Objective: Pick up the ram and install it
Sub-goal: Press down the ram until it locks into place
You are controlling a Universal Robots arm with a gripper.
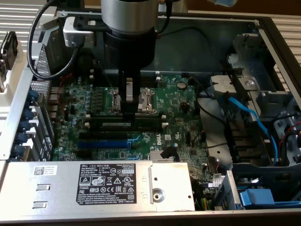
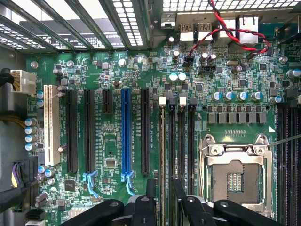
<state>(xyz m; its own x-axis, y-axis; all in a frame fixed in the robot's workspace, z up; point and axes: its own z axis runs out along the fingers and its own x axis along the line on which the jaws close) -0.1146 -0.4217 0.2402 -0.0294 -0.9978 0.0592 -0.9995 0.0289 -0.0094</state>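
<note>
We judge the ram [image 1: 123, 125] light, stiff and fragile, best gripped by its long edges, not its chips. It is a long, narrow dark-green stick with a pale label, lying in the black memory slots [image 1: 124, 120] beside the processor socket [image 1: 133, 100]. Our claw [image 1: 130, 101] hangs just above it, fingers spread, empty.

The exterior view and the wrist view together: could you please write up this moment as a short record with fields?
gripper: open, fingers pointing down just above the ram, holding nothing
ram: lying along a black memory slot, next to the CPU socket; whether it is fully seated cannot be told
blue expansion slot: empty
motherboard: exposed inside the open case
</note>
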